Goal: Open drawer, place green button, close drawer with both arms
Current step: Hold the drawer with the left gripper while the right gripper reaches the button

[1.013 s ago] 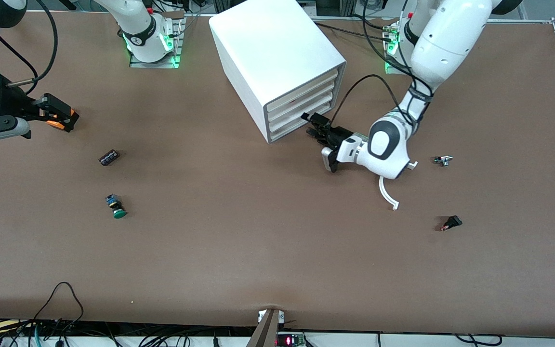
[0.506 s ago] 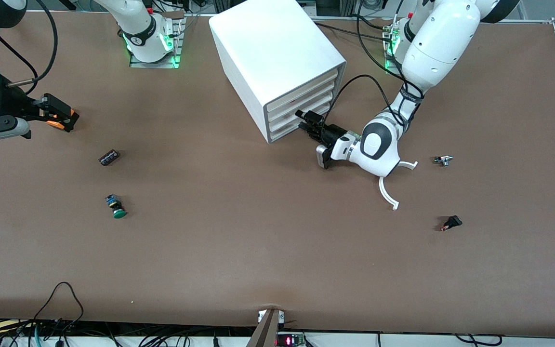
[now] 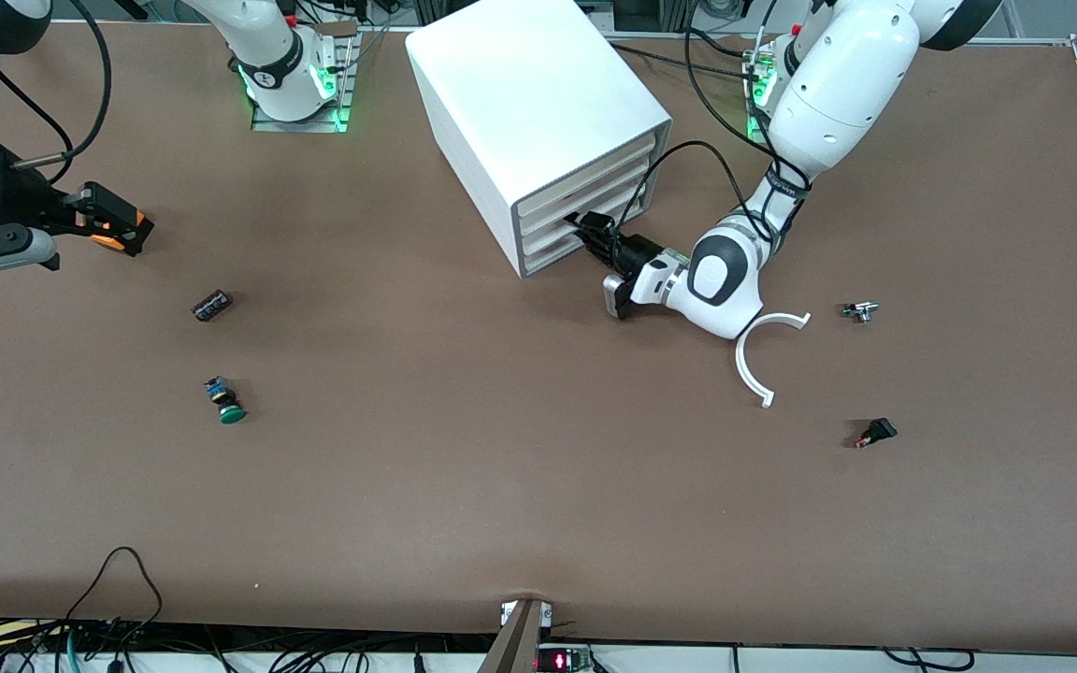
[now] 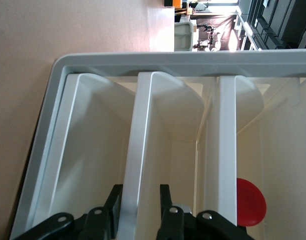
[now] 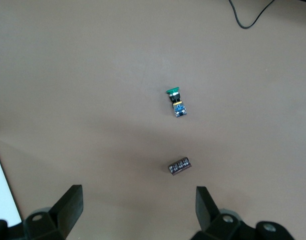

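Observation:
The white cabinet (image 3: 538, 103) stands mid-table with four drawers, all shut. The lowest drawer (image 3: 552, 258) sits just above the table. My left gripper (image 3: 582, 228) is at the low drawer fronts. In the left wrist view this gripper (image 4: 140, 194) is open, its fingers (image 4: 164, 196) on either side of a white drawer lip (image 4: 139, 135) low in the stack. The button (image 3: 226, 402), with a green cap, lies on the table toward the right arm's end. It also shows in the right wrist view (image 5: 175, 102). My right gripper (image 3: 116, 224) is open and empty, waiting above the table.
A black ribbed cylinder (image 3: 211, 306) lies farther from the front camera than the button. An orange piece (image 3: 109, 237) shows by the right gripper. A white C-shaped ring (image 3: 752, 360), a small metal part (image 3: 860, 311) and a small black part (image 3: 878, 431) lie toward the left arm's end.
My left gripper has moved in toward the cabinet until its fingers reach the low drawer fronts. The right arm, the button and the other things have not moved.

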Robot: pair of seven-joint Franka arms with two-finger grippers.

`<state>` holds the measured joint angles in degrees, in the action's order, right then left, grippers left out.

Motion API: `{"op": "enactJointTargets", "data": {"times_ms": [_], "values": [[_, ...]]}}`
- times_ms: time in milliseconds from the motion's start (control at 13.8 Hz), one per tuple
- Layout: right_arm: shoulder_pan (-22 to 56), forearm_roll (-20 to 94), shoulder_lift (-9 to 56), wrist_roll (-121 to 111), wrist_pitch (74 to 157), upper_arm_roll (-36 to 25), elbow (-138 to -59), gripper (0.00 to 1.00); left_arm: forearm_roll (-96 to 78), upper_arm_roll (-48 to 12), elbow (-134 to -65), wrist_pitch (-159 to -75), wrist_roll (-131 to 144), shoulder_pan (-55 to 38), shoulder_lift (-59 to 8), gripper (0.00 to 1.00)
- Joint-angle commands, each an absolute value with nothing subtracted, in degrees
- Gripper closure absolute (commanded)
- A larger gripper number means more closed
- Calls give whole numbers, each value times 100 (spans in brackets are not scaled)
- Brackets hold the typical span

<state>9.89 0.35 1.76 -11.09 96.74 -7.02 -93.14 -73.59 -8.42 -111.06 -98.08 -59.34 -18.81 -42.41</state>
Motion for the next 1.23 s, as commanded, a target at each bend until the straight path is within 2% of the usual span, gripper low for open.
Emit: {"op": "enactJointTargets", "data": {"times_ms": [0,217,506,651,796,1157], "values": [[967,87,298,-1063,9711,-668,-9132,0,-7550,-809,-11092,-9694,-6073,-1907,-4280,71],[967,131,676,-1099,9993,-668,-9114,0,-7567,-791,-11092,-9694,-6047,-1898,-4280,77],[958,26,1037,-1134,10002,-677,-9114,0,-7550,-677,-11083,-9729,-6029,-1898,-4280,80],[941,35,1517,-1561,9897,-677,-9123,0,-7550,-624,-11066,-9729,-6021,-1890,-4280,83],[862,0,1687,-2011,9966,-685,-9193,0,-7541,-545,-11039,-9729,-5986,-1890,-4280,85],[580,44,3012,-3022,11203,-677,-9229,0,-7541,-501,-11039,-9729,-5950,-1881,-4280,92]]}}
